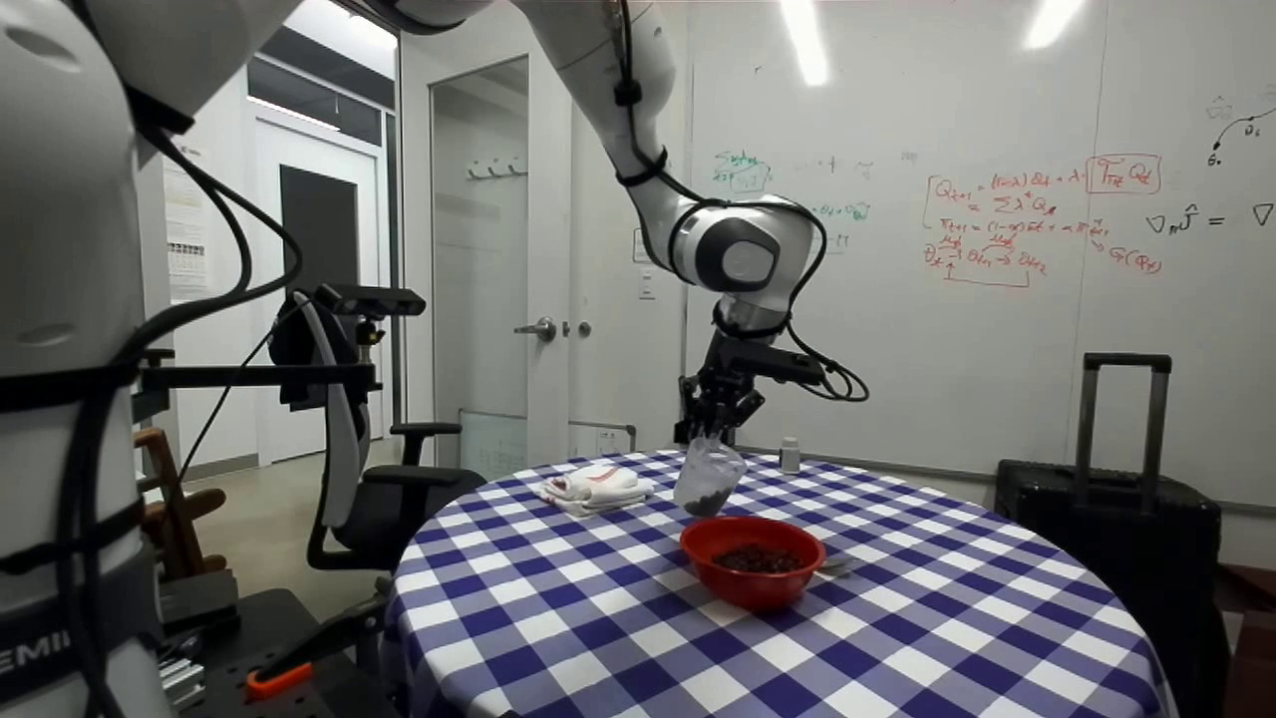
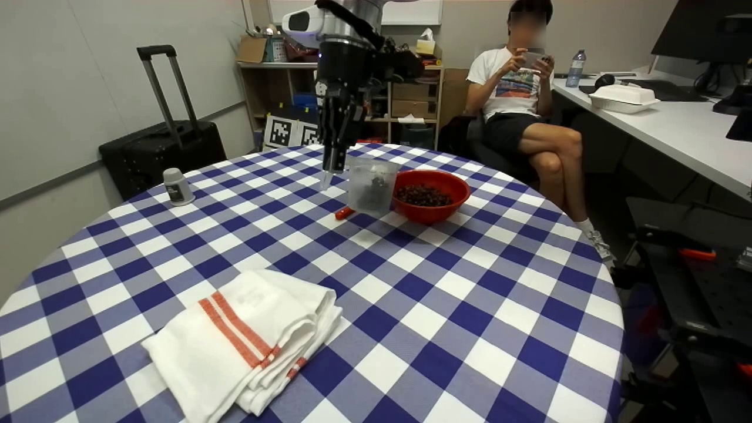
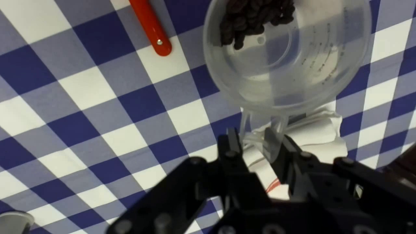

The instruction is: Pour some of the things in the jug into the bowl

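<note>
Your gripper [image 3: 252, 140] pinches jug [image 1: 712, 465] by handle [image 3: 246, 123]; jug leans near red bowl [image 1: 743, 590]. Tip more while short of bowl, and you could spill dark bits [image 3: 248, 19] on checked cloth [image 1: 897, 638]

Arm [image 1: 598, 68] arched high, wrist [image 1: 750, 259] bent, tool [image 3: 253, 142] pointing downward, its fingers [image 3: 229, 148] clamped nearly together

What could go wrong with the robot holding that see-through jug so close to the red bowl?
Spilling: the tilted jug seems off-centre from the red bowl, so its dark pieces, gathered on one side, might land on the checked tablecloth. Slipping: the gripper holds only the handle, so the jug could twist. Bumping: the jug looks close to the bowl's rim and might nudge it.
</note>
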Tool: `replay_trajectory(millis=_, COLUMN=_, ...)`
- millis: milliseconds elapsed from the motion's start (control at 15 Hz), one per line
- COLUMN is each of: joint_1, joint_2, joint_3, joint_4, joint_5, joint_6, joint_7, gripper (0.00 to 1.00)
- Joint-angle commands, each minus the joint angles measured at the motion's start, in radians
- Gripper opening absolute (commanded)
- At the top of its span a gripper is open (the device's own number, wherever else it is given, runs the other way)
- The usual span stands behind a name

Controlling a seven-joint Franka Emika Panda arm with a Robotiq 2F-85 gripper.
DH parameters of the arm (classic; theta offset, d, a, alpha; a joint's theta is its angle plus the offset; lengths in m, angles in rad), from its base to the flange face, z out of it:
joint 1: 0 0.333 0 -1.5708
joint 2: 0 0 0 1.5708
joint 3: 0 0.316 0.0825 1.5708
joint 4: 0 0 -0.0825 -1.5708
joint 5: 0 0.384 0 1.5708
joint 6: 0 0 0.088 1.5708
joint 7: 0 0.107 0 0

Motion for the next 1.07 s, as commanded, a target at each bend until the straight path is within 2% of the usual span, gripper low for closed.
replay_trajectory(millis=0, joint_1=0.042, joint_2=-0.063, joint_3=0.039, joint_4=-0.093, joint_5=-0.232, joint_6=0.088, joint_7=0.216, gripper=0.07)
replay_trajectory(millis=200, joint_1=0.043, joint_2=-0.059, joint_3=0.08, joint_4=-0.112, joint_5=-0.349, joint_6=0.117, joint_7=0.365, gripper=0.07)
replay_trajectory(millis=467, joint_1=0.016, joint_2=-0.038, joint_3=0.133, joint_4=-0.126, joint_5=-0.38, joint_6=0.167, joint_7=0.494, gripper=0.07)
replay_trajectory(millis=733, joint_1=0.031, joint_2=-0.008, joint_3=0.132, joint_4=-0.162, joint_5=-0.46, joint_6=0.267, joint_7=0.603, gripper=0.07)
replay_trajectory(millis=1000, joint_1=0.066, joint_2=0.022, joint_3=0.112, joint_4=-0.208, joint_5=-0.617, joint_6=0.347, joint_7=0.727, gripper=0.07)
